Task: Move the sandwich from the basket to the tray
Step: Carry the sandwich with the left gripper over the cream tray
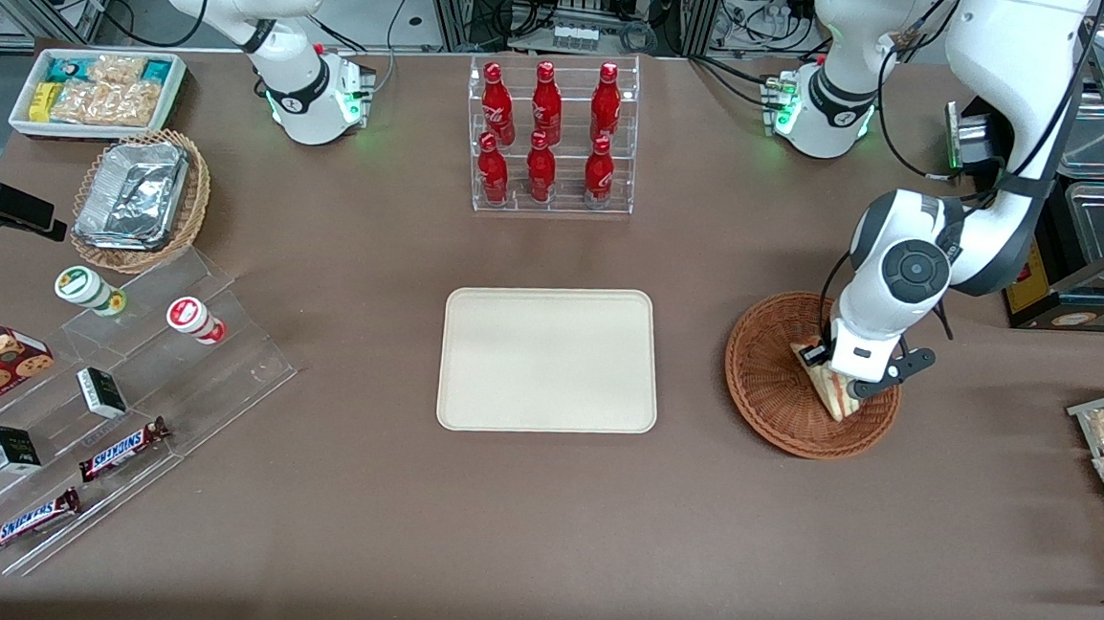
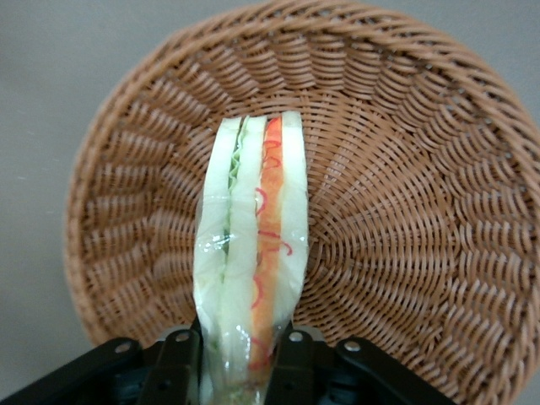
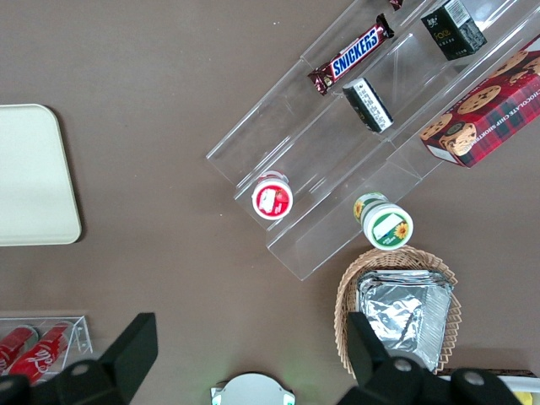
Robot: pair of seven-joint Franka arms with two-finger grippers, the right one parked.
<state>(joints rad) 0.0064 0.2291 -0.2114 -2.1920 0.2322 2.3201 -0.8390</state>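
glossy white arm (image 1: pixel 909 274), black gripper (image 1: pixel 831 365)

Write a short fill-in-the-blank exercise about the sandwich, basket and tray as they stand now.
1. The gripper is shut on the ____.
2. The sandwich is over the ____, not the tray.
3. The basket lies toward the ____ arm's end of the table.
4. The rack farther from the front camera than the tray holds ____ red bottles.

Missing words: sandwich; basket; working; six
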